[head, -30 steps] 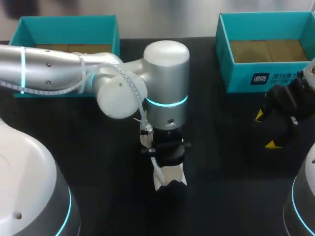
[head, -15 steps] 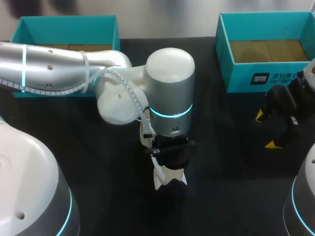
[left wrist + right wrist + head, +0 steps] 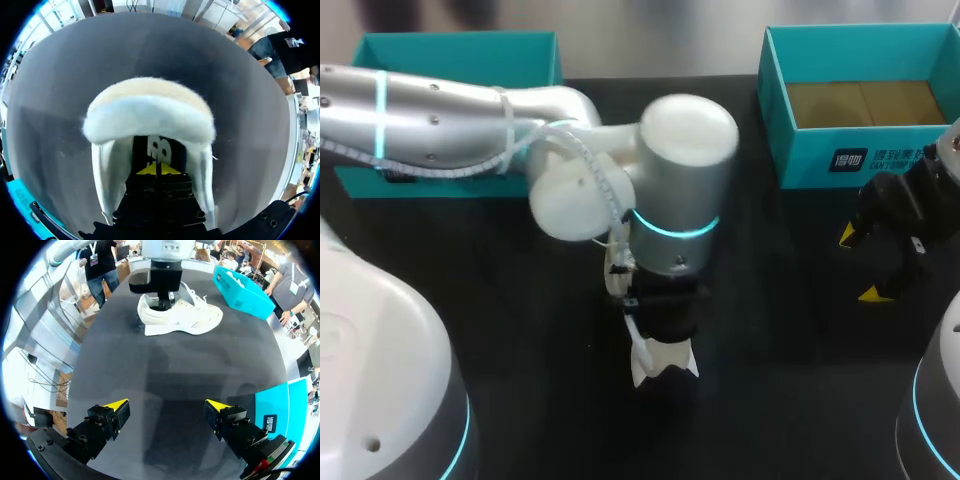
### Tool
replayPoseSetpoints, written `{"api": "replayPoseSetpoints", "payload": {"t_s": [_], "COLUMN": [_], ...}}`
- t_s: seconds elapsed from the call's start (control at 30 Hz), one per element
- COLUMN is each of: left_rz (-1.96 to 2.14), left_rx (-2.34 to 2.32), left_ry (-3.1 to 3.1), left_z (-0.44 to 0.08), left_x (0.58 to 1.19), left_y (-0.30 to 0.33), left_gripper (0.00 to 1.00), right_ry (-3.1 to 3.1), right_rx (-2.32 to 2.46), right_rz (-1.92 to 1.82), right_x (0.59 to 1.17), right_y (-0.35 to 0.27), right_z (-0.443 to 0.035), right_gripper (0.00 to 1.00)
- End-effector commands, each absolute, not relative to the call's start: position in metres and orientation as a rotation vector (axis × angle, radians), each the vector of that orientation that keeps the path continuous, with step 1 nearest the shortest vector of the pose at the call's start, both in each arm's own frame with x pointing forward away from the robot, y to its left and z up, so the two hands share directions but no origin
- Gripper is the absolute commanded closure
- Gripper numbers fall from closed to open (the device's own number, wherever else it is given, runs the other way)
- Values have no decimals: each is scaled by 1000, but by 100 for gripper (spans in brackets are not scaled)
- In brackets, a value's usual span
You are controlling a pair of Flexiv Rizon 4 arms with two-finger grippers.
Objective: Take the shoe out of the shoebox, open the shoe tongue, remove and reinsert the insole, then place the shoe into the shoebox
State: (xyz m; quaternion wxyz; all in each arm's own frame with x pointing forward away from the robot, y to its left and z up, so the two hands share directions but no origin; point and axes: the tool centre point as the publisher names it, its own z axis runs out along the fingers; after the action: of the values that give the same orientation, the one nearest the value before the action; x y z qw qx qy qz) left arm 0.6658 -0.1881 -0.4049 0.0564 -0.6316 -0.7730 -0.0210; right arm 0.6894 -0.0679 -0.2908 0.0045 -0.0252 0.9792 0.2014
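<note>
A white shoe [image 3: 192, 317] lies on its sole in the middle of the black table, toe toward the far left teal shoebox [image 3: 240, 287]. My left gripper [image 3: 157, 169] points straight down into the shoe's opening, just behind the fluffy heel collar [image 3: 150, 117]. Its yellow tips are pressed together, shut, over the printed insole [image 3: 161, 150]; whether they pinch it I cannot tell. In the head view the shoe's heel end [image 3: 662, 365] shows under that arm's wrist, and a strip of the shoe left of it. My right gripper [image 3: 860, 265] hangs open and empty at the table's right side, well apart from the shoe.
Two open teal shoeboxes stand at the back: one at the far left [image 3: 460, 50], one at the far right [image 3: 860, 155], close behind my right gripper. The left arm's big elbow joint [image 3: 685, 180] hangs over the table's middle.
My left arm's wrist and elbow have swung to the right and slightly nearer, while its gripper stays in the shoe. The shoe and the right arm have not moved.
</note>
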Motion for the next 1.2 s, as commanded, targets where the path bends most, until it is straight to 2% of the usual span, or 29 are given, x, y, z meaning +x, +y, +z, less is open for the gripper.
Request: {"api": "replayPoseSetpoints", "payload": {"t_s": [0.03,0.53,1.03,1.1,1.2], "left_rz": [-55,9,-98,-120,-146], "left_rx": [-1892,-1942,-1887,-1899,-1920], "left_ry": [-2353,-2474,-2712,-2692,-2660], "left_z": [-431,-363,-361,-362,-363], "left_x": [670,665,679,684,689], "left_y": [-205,-189,-183,-184,-186], "left_gripper": [100,100,100,89,80], "right_ry": [3069,3069,3069,3069,3069], "right_rx": [-78,-78,-78,-78,-78], "right_rz": [626,626,626,626,626], "right_x": [689,689,689,689,689], "right_y": [-67,-67,-67,-67,-67], "right_z": [-291,-291,-291,-291,-291], "right_gripper": [0,0,0,0,0]}}
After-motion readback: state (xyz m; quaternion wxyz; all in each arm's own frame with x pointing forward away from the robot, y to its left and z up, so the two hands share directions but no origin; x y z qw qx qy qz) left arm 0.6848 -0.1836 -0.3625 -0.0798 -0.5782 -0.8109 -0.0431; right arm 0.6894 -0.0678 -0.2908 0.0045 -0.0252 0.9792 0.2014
